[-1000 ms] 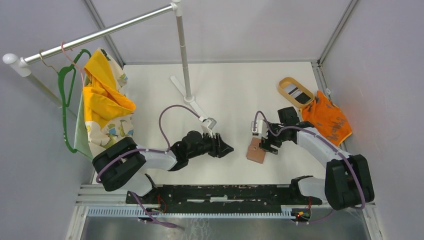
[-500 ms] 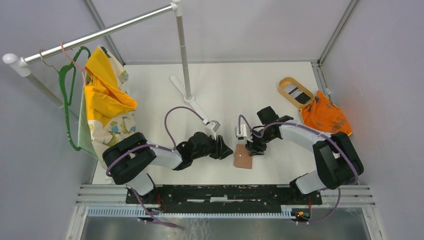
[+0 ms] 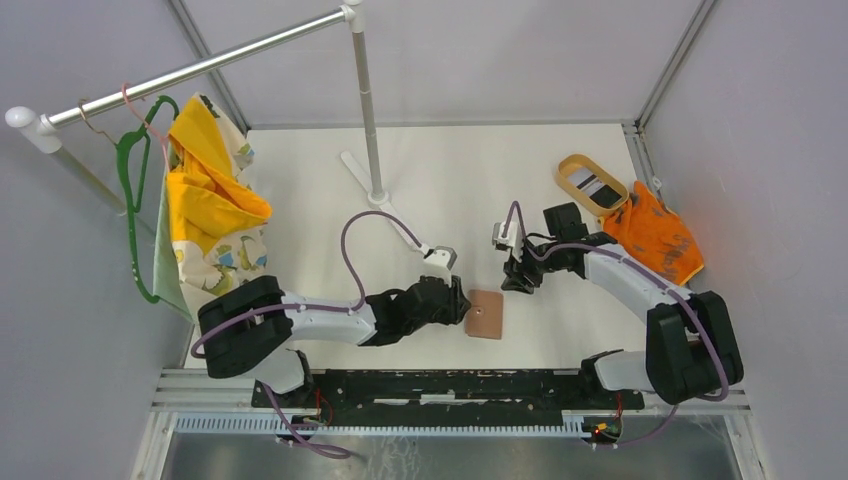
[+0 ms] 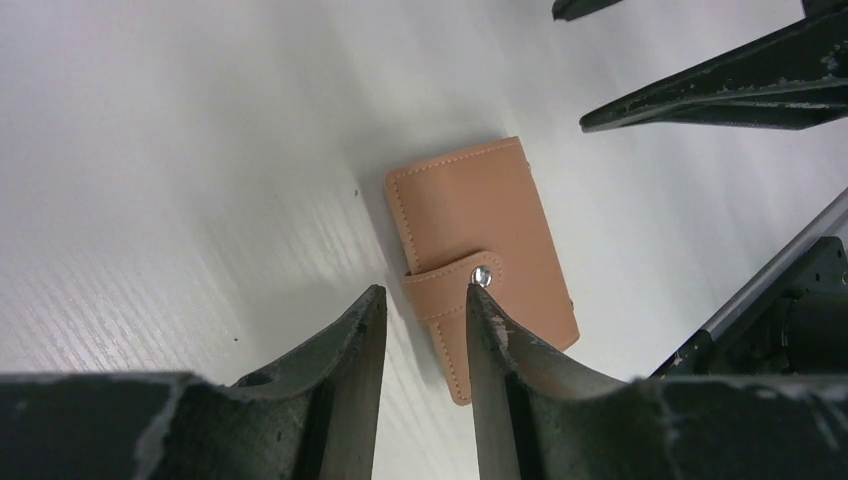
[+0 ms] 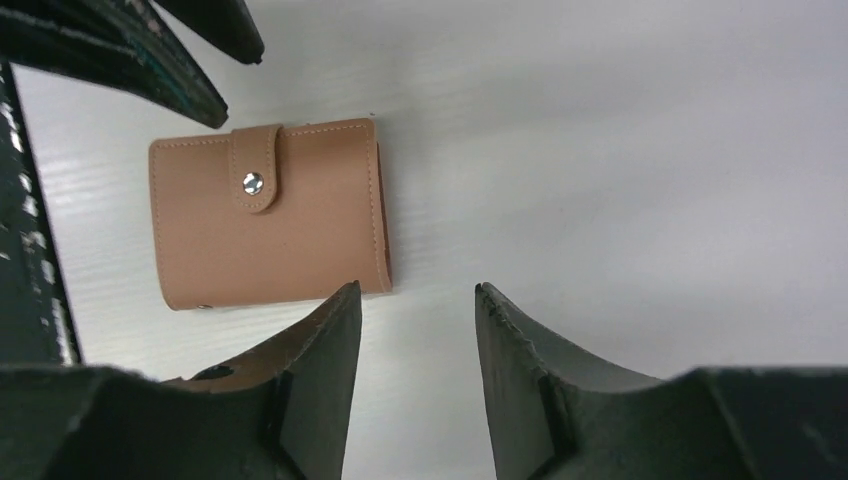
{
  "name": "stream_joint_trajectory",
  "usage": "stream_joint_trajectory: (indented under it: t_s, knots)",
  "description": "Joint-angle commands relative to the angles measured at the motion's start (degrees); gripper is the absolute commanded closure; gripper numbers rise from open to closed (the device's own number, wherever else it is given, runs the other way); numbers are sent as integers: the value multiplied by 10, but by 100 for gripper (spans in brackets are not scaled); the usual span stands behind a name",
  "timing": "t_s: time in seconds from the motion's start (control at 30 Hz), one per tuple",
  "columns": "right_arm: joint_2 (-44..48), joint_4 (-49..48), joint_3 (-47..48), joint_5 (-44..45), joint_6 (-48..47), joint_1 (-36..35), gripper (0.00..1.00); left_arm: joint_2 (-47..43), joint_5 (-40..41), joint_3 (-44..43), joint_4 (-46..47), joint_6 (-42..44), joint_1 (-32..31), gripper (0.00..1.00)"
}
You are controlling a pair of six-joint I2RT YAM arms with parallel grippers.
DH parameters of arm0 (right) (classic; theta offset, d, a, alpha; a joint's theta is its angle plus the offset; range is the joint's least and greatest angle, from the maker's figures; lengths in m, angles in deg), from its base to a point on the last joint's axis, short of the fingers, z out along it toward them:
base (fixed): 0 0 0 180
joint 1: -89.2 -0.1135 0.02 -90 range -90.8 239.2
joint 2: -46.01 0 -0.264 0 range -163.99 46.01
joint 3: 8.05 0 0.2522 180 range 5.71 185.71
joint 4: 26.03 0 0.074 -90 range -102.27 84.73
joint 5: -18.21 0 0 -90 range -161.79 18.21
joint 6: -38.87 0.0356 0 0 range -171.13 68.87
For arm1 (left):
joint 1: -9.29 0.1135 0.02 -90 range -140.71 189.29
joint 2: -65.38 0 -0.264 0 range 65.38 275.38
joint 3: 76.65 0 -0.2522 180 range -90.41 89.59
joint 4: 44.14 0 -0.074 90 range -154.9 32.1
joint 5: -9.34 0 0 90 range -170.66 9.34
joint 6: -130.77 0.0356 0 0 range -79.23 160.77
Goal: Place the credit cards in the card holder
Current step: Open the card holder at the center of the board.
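Top external view shows the wallet [image 3: 485, 314] lying flat and shut by the middle of the near edge of the table [image 3: 450, 190], its snap tab fastened. A second ago the right gripper [image 3: 515, 278] was bringing it in from the right. It has since set the wallet down, let go and drawn back toward the right edge. The right wrist view shows its jaws apart with nothing between them. Meanwhile the left gripper [image 3: 462, 303] has stretched across from the left and now sits just against the wallet's left side. In the left wrist view its fingers [image 4: 345, 360] stand a little apart, straddling the tab end without pinching it. Farther off, toward the far right corner, a striped card [image 3: 601, 189] lies in the tan tray [image 3: 568, 172], with an orange cloth [image 3: 655, 240] just beside it.

The wallet now seems placed where both arms can reach it, but no card is in it that can be seen. The tab probably has to be unsnapped first, likely with the left gripper steadying the wallet
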Motion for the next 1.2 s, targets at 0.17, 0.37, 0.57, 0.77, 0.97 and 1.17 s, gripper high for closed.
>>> stream_joint_trajectory:
  t_s: [0.17, 0.37, 0.57, 0.77, 0.97, 1.17]
  knots:
    - [-87, 0, 6, -153, 108, 36, 74, 56, 112, -139, -161, -30, -44, 64]
    - [-125, 5, 10, -171, 124, 23, 80, 89, 182, -198, -249, -28, -82, 62]
    - [-150, -10, 13, -142, 146, 1, 80, 143, 252, -276, -349, -43, -121, 62]
    - [-160, -13, 14, -131, 152, -2, 80, 192, 278, -345, -392, -31, -138, 56]
    - [-160, -16, 13, -128, 155, -2, 80, 232, 278, -378, -430, -35, -139, 52]
    - [-165, -16, 13, -127, 156, -3, 80, 260, 288, -395, -452, -41, -139, 51]
